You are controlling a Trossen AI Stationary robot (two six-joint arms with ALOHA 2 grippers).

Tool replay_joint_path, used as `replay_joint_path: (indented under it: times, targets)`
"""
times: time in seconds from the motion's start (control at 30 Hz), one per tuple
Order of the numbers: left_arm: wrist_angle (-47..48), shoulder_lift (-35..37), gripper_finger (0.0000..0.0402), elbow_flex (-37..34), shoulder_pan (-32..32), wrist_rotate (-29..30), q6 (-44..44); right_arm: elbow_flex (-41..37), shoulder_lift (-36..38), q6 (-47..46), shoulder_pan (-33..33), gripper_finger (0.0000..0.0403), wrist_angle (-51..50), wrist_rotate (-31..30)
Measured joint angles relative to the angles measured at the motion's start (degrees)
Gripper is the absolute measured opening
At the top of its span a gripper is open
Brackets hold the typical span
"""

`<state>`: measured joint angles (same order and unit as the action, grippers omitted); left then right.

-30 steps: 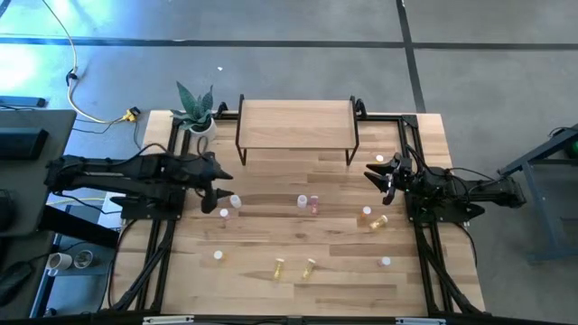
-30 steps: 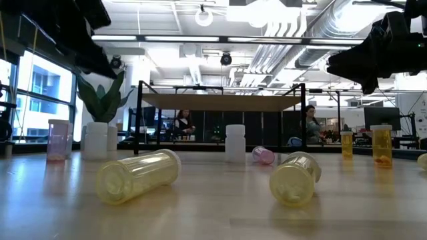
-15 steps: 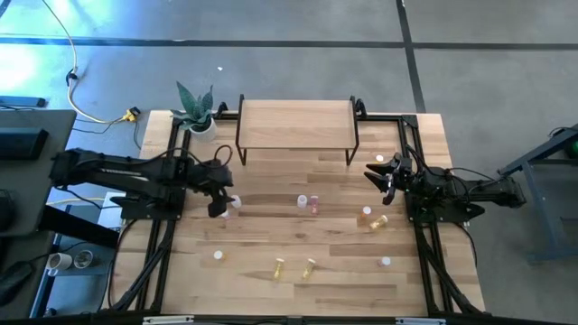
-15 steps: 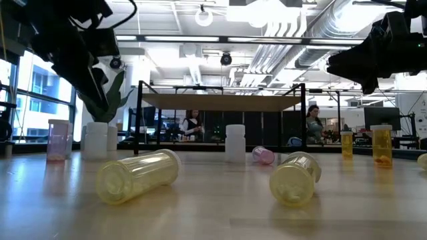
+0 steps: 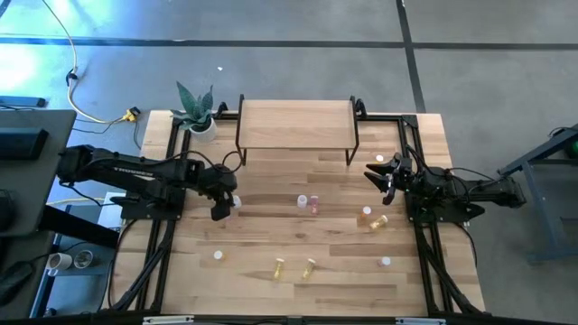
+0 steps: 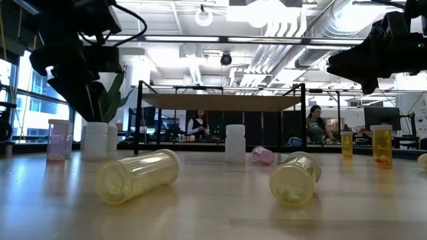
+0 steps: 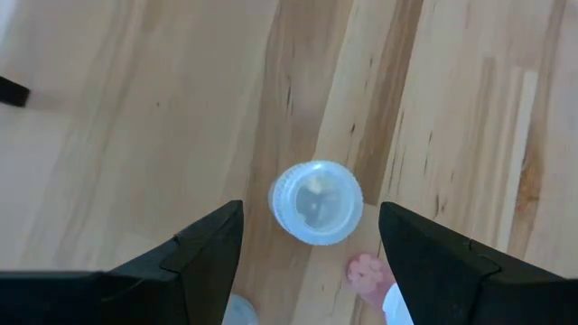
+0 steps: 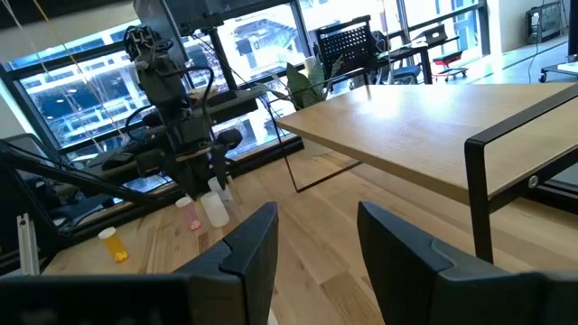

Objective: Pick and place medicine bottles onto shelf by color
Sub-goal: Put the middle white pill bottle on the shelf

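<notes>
The left gripper (image 7: 311,236) points down at a tilt over a small upright white-capped white plastic medicine bottle (image 7: 316,202) standing on the left part of the light-wood tabletop (image 5: 298,239), its fingers (image 7: 206,244) spread wide to either side of the cap and the bottle's long axis vertical, roughly in line with the approach. A pink bottle (image 7: 366,268) stands just beside it. The right gripper (image 5: 373,173) waits, fingers partly apart and empty, near the right legs of the raised light-wood shelf (image 5: 296,124), so the left arm is judged nearer.

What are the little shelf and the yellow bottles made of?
The shelf looks like pale wood with visible grain on thin black legs, probably metal. The yellow bottles look like see-through plastic: light passes through their walls.
</notes>
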<state>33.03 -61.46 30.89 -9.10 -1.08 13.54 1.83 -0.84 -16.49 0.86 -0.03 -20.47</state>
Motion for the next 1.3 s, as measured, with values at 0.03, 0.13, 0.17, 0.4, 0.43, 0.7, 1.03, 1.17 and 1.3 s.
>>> replay_joint_path:
  times: [0.03,0.13,0.17,0.4,0.43,0.7,1.03,1.17,1.3]
  targets:
    - [-0.12,-0.42,0.0250,0.00,0.17,0.02,-0.02,0.00,0.01,0.01,-0.01,0.0145,0.00,0.00]
    - [-1.83,-1.55,0.0250,0.00,0.96,0.06,-0.02,0.00,0.00,0.02,0.00,0.0145,0.00,0.00]
    - [-2.77,-1.98,0.0250,0.00,1.27,0.06,-0.07,0.00,0.00,0.00,0.00,0.0145,0.00,0.00]
    - [-4.35,-4.79,0.0250,0.02,2.87,3.27,0.43,0.00,0.00,0.00,0.00,0.0145,0.00,0.00]
    - [-4.46,-5.10,0.0250,0.02,2.96,3.27,0.84,0.02,0.00,0.02,0.00,0.0145,0.00,0.00]
    - [-4.48,-6.57,0.0228,0.02,4.37,5.39,1.42,0.00,0.00,0.00,0.00,0.0145,0.00,0.00]
    - [-4.65,-6.52,0.0139,0.02,4.71,5.39,1.31,0.00,0.02,0.00,0.00,0.0145,0.00,0.00]
    - [-4.72,-6.52,0.0125,0.02,4.71,5.31,1.31,0.00,0.01,0.02,0.00,0.0145,0.00,0.00]
    - [-4.27,-6.52,0.0135,0.54,4.71,5.15,1.49,0.00,0.00,0.00,0.00,0.0145,0.00,0.00]
